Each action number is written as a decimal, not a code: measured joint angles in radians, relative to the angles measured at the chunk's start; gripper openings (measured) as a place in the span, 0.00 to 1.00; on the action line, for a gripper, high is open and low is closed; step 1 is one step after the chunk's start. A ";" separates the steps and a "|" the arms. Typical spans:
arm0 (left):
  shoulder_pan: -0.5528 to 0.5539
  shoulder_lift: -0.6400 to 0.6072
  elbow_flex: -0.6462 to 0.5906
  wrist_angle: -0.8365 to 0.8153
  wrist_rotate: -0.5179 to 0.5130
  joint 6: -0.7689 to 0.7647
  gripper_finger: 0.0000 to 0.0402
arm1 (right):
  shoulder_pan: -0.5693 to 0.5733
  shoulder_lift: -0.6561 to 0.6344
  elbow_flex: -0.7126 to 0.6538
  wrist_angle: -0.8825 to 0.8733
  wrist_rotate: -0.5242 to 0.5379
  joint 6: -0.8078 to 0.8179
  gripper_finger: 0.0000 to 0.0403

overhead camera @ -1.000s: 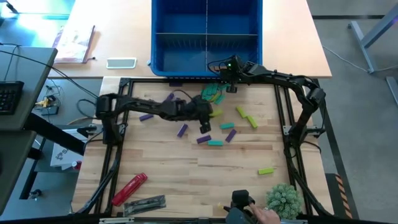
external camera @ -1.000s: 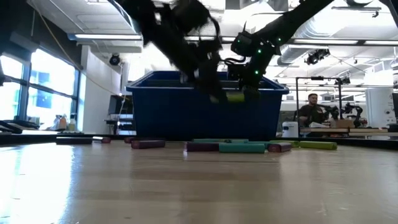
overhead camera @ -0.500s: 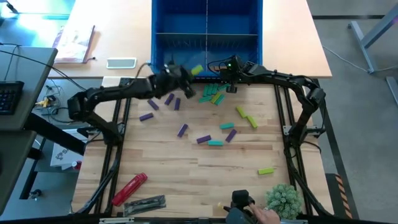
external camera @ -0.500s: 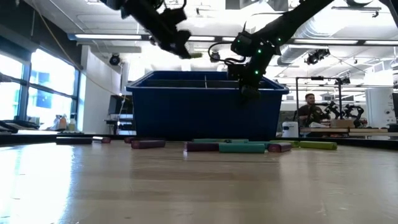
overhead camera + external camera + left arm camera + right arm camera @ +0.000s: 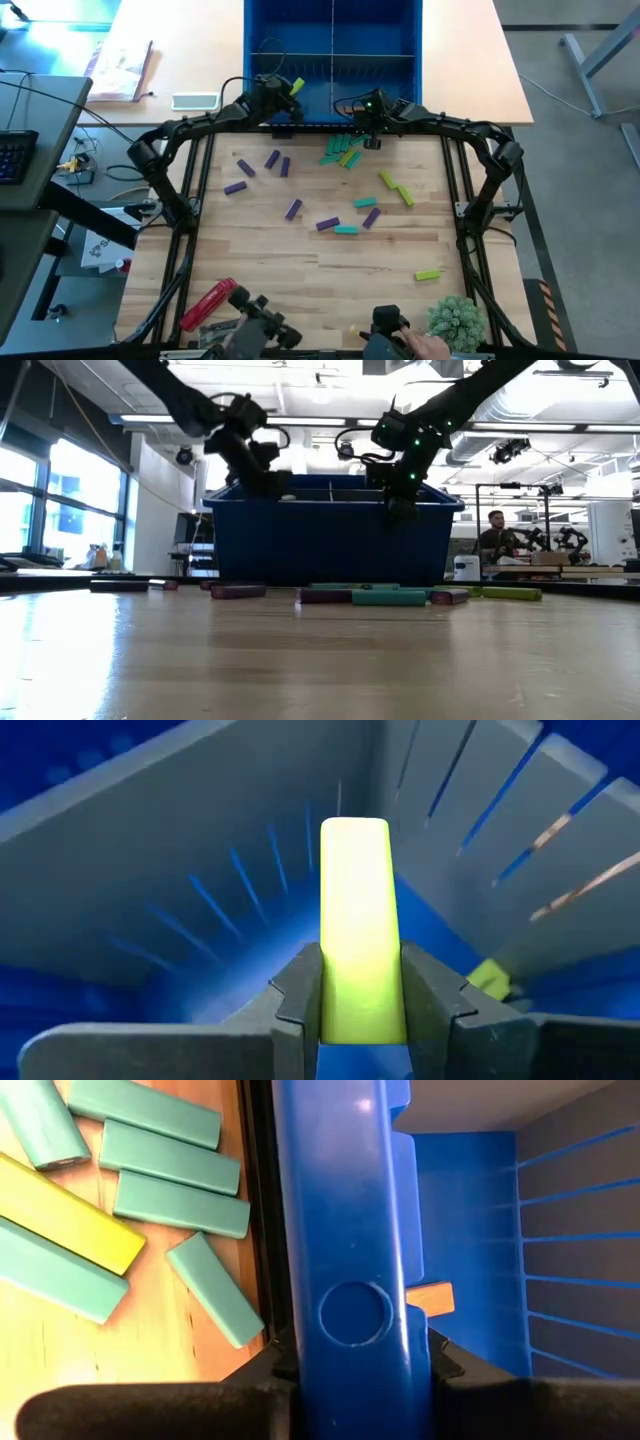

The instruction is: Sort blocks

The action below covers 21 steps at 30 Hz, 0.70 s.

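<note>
The blocks are small bars. A teal and lime heap (image 5: 343,152) lies by the blue bin (image 5: 332,60), and purple (image 5: 293,208), teal (image 5: 346,229) and lime (image 5: 428,274) ones are scattered on the wooden table. My left gripper (image 5: 285,95) hangs over the bin's near left compartment, shut on a lime block (image 5: 355,920). My right gripper (image 5: 368,128) is shut on the bin's near wall (image 5: 345,1230). In the bin lie another lime block (image 5: 487,978) and a tan block (image 5: 430,1296). My left gripper pinches the lime block's near end (image 5: 358,1010) between its two fingers (image 5: 300,995), which lie along its long sides. The block sticks out forward past the fingertips, lifted clear above the bin's floor. My right gripper straddles the bin's near wall at its rim (image 5: 350,1350), one finger (image 5: 440,1365) inside the bin and one (image 5: 280,1370) outside. It comes slanting down from the table's right side. The bin stands on the table.
A red tool (image 5: 207,303) and a grey object (image 5: 235,325) lie near the front left corner, and a green plant (image 5: 458,318) stands at the front right. A phone (image 5: 195,101) lies left of the bin. A person (image 5: 497,535) sits far behind the table.
My left gripper has swung from the middle of the table up and toward the far left, over the bin's near rim, carrying the lime block, and now hangs higher over the near left compartment. My right gripper has kept still.
</note>
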<state>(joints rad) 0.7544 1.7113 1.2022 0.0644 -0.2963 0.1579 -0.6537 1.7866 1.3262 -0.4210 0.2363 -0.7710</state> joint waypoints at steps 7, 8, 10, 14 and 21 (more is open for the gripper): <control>0.019 0.007 0.000 -0.007 -0.044 -0.016 0.41 | 0.000 0.000 0.000 0.000 0.000 -0.012 0.16; 0.019 0.001 0.000 -0.016 -0.046 -0.011 0.44 | 0.000 0.000 0.000 0.000 0.000 -0.012 0.16; 0.019 -0.018 0.000 -0.026 -0.044 0.008 0.49 | 0.000 0.000 0.000 0.001 0.000 -0.013 0.16; 0.009 -0.069 0.000 -0.054 0.019 0.061 0.54 | 0.000 0.000 0.000 0.001 0.000 -0.014 0.16; -0.030 -0.200 0.001 -0.216 0.302 0.226 0.55 | 0.000 0.000 0.000 0.001 0.000 -0.010 0.16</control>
<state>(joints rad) 0.7242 1.5115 1.2034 -0.1514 0.0054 0.3844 -0.6537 1.7868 1.3262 -0.4202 0.2363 -0.7808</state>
